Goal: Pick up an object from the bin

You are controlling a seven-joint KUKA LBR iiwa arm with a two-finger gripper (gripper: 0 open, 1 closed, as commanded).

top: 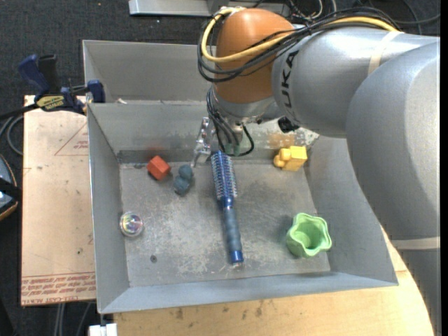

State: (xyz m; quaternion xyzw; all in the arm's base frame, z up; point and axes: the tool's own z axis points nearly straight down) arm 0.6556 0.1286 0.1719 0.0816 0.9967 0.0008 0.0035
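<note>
Leftward lie a red block (pixel 159 167) and a grey-blue lump (pixel 184 180). In the middle of the bin (pixel 105 201) the gripper (pixel 222 149) sits over the bristled far end of a blue brush (pixel 229 219) — the wrist hides its jaws, so grasping or released, I cannot tell. Rightward, a green cup (pixel 308 234).

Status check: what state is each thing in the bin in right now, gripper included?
gripper: low over the brush's bristle end.
blue brush: lying flat, handle toward the near wall.
green cup: upright, mouth up.
red block: loose on the floor.
grey-blue figure: lying beside the block.
yellow toy: by the back wall.
shiny round piece: loose at left.
</note>
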